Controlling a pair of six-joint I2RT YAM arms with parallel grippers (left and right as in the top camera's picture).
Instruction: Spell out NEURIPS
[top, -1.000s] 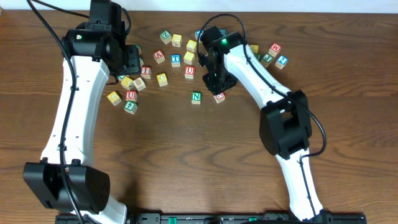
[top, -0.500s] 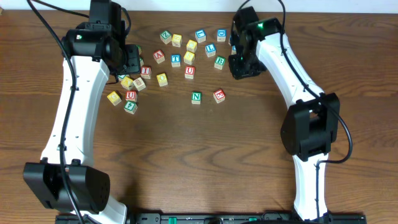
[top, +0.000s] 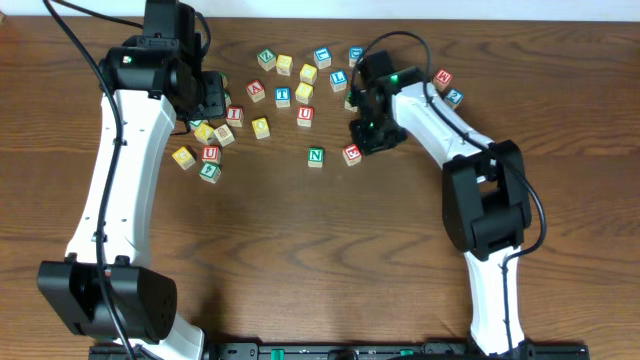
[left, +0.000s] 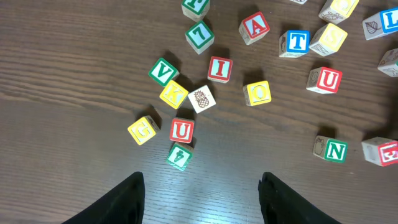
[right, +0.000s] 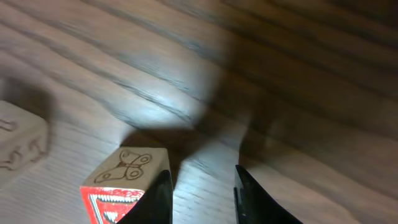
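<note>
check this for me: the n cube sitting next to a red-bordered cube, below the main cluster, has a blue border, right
Not quite. The N cube has a green border, not a blue one; the left wrist view shows this clearly. The rest stands: it does sit next to a red-bordered cube, below the main cluster.
</note>
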